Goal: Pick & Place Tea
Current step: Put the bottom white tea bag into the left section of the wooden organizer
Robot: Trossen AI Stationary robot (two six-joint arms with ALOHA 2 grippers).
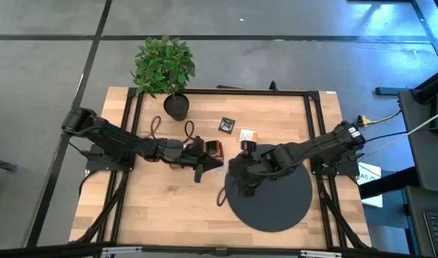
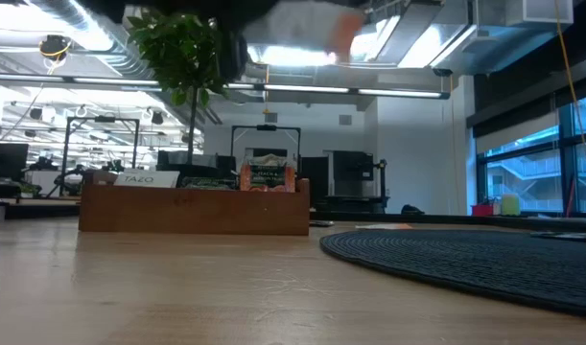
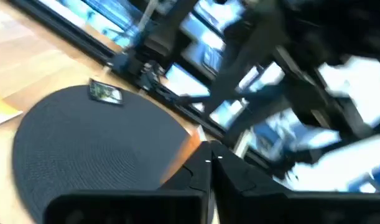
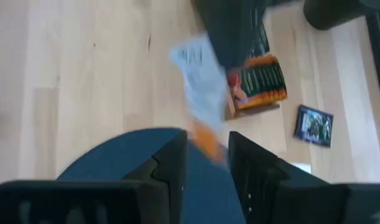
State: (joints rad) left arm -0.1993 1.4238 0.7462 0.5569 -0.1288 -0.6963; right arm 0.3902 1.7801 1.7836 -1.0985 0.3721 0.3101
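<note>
My left gripper [image 1: 202, 169] [image 3: 209, 167] is over the table's middle, beside the mat's left rim, shut on a white tea sachet with an orange end [image 4: 201, 93]. My right gripper [image 1: 240, 172] [image 4: 208, 163] is open just to its right. Its fingers stand on either side of the sachet's orange end [image 4: 208, 142]; whether they touch it I cannot tell. The wooden tray [image 1: 213, 148] [image 2: 192, 209] holds upright sachets. A dark sachet [image 1: 227, 125] and a white-orange one [image 1: 247, 134] lie flat on the table. Another dark sachet [image 3: 106, 92] lies on the black mat [image 1: 276, 197]. My left gripper pinches the white sachet between its two fingers; an orange edge [image 3: 183, 154] shows right beside them. In the right wrist view the sachet's white end [image 4: 205, 56] is in the left fingers. The sachet sticks out sideways from them, tilted and lifted clear of the table.
A potted plant [image 1: 165, 68] stands at the table's far edge, left of centre. The two arms are close together over the mat's left rim. Bare wood [image 1: 161, 208] lies in the near left part of the table. A black frame runs around the table [image 1: 312, 115].
</note>
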